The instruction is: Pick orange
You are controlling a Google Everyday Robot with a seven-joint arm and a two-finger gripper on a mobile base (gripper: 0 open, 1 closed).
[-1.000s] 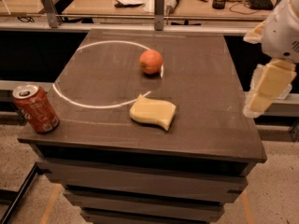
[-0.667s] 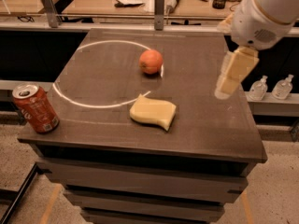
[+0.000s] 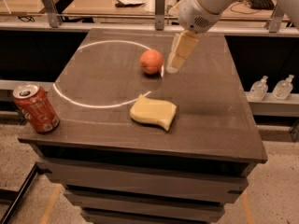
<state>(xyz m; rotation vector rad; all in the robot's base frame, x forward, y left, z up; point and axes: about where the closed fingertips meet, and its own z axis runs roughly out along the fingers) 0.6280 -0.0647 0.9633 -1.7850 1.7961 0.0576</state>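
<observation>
Now, the orange (image 3: 151, 61) sits on the far half of the bench (image 3: 210, 106), right on the white painted ring (image 3: 93, 104) where the line passes its right side. The hand (image 3: 174, 65) hangs just beside it, on the right as the camera sees it. The arm reaches in from the top right and the hand's pale tip tilts down and leftward, toward the fruit. There's a narrow strip of dark benchtop between the two, so apart, not touching.

How wide the hand is set, I cannot tell: it shows as one pale block from this angle. It carries nothing that can be seen.

So the whole thing turns on that short sideways gap and the way down. The orange lies left of the hand and well lower, and the tip looks to be above the bench, though its exact height is hard to judge. Being round, the fruit offers no long axis to line up on.

Nothing crowds it. The yellow sponge (image 3: 153, 112) lies nearer the camera, and the red soda can (image 3: 36, 108) stands well apart at the front left corner.
</observation>
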